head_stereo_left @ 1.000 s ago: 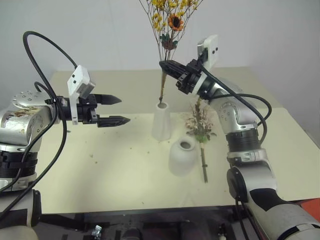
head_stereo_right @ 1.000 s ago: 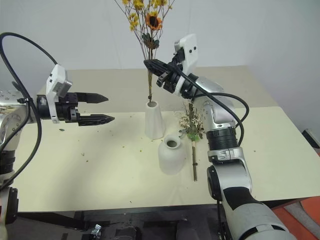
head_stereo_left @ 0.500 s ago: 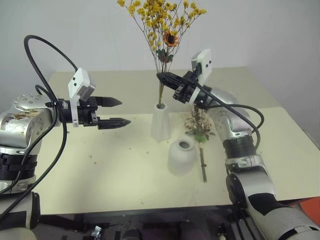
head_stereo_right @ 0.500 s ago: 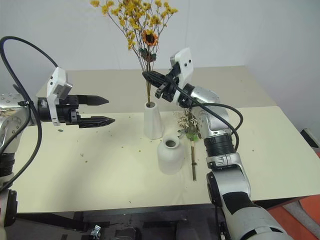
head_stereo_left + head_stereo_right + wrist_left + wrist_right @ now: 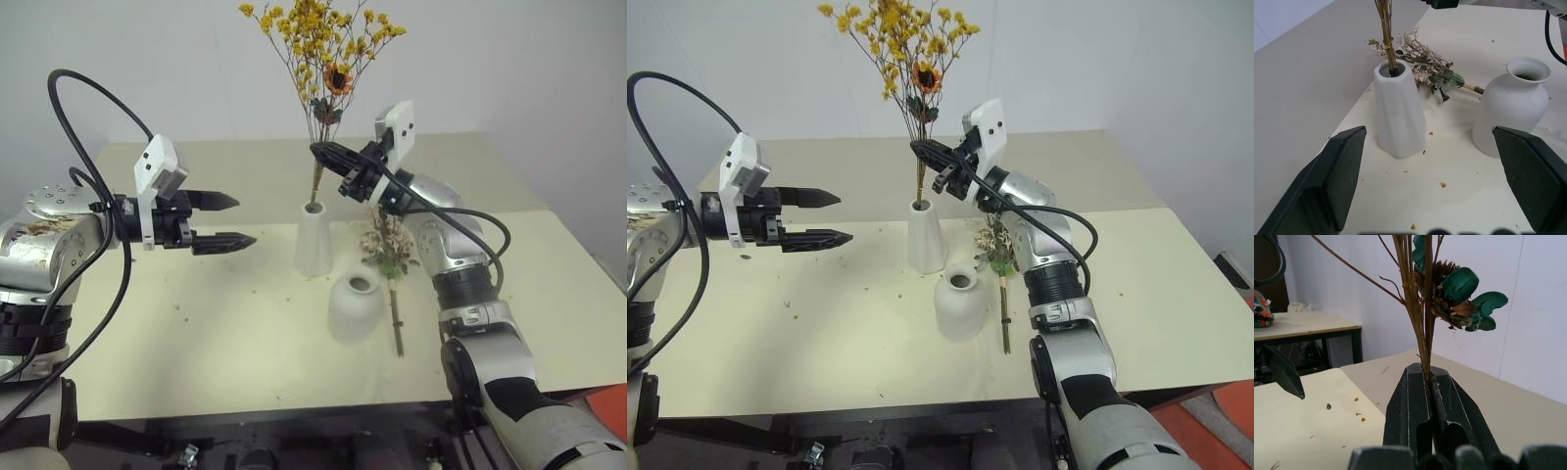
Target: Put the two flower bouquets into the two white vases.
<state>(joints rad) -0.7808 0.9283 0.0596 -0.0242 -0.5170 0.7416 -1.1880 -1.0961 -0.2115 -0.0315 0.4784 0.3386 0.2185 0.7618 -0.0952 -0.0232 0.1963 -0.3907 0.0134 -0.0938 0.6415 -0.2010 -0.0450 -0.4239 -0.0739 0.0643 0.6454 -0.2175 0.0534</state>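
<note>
Just beside the squat vase (image 5: 356, 305), pink bouquet (image 5: 390, 253) flat on table (image 5: 216, 323).

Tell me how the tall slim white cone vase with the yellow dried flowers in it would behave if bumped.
The tall slim white cone vase probably tips easily: it is narrow, and the yellow dried flower bouquet towers above it. Matte ceramic, so likely fragile.

A pale cream table (image 5: 196, 333) is seen bearing two white vases: a tall tapered vase (image 5: 314, 241) and, just in front of it, a squat rounded vase (image 5: 358, 306). Beside them a bouquet of pale sprigs and green leaves (image 5: 390, 257) is laid flat. Small crumbs (image 5: 180, 307) are scattered across the surface.
</note>
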